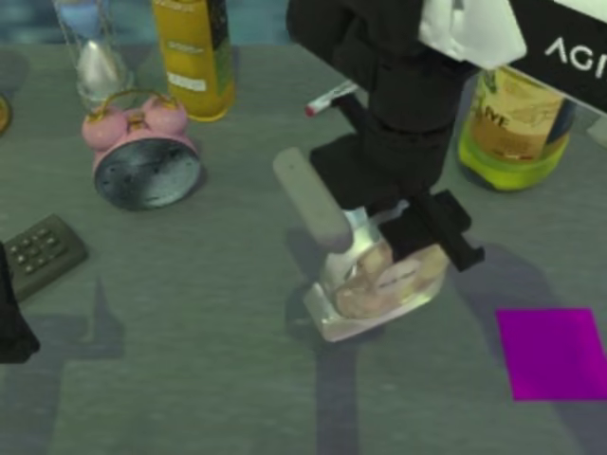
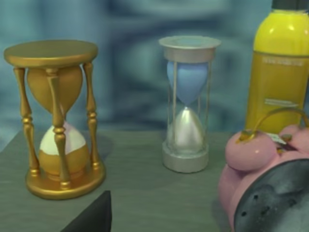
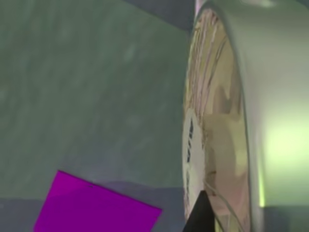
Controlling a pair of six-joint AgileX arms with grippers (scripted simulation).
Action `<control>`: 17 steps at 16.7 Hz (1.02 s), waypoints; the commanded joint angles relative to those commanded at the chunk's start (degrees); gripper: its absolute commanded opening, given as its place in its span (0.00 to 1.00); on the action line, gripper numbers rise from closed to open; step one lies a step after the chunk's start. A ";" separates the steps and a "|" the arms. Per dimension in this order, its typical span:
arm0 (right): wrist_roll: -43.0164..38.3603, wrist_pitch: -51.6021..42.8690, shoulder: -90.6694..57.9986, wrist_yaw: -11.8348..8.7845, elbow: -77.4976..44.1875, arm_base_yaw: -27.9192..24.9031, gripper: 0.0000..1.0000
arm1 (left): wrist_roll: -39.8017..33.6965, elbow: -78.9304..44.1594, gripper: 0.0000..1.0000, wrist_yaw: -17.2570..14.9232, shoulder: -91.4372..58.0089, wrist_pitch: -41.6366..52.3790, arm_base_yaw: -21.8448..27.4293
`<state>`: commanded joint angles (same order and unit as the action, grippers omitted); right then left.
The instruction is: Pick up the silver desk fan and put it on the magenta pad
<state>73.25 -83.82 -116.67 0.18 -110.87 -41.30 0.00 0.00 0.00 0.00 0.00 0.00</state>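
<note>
The right gripper [image 1: 403, 251] has its jaws closed on the silver desk fan [image 1: 379, 284] — the tan face sits just below them, tilted, apparently lifted for carrying. The magenta pad [image 1: 553, 353] lies bare beyond the jaws toward the table's right, so the transfer remains. The left gripper [image 1: 11, 327] idles at the left edge; its jaws I cannot tell.

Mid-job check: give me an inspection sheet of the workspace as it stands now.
Surface: grey table.
Job's things: silver desk fan in the right gripper's grasp, left of the magenta pad, not on it.
Clutter: pink alarm clock, yellow bottle, green bottle, remote, gold hourglass, silver hourglass.
Grippers: right over the fan; left arm parked at the left edge.
Cables: nothing seen.
Surroundings: blurred blue backdrop.
</note>
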 joint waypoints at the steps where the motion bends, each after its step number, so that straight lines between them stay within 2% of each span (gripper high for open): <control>1: -0.14 0.35 1.76 0.00 1.91 1.32 0.00 | 0.00 0.00 1.00 0.00 0.00 0.00 0.00; 11: -1.78 5.29 28.12 -0.06 34.10 20.77 0.00 | 0.00 0.00 1.00 0.00 0.00 0.00 0.00; 17: -1.96 5.44 29.71 -0.08 35.78 22.02 0.00 | 0.00 0.00 1.00 0.00 0.00 0.00 0.00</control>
<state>71.29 -78.37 -86.96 0.10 -75.09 -19.28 0.00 0.00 0.00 0.00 0.00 0.00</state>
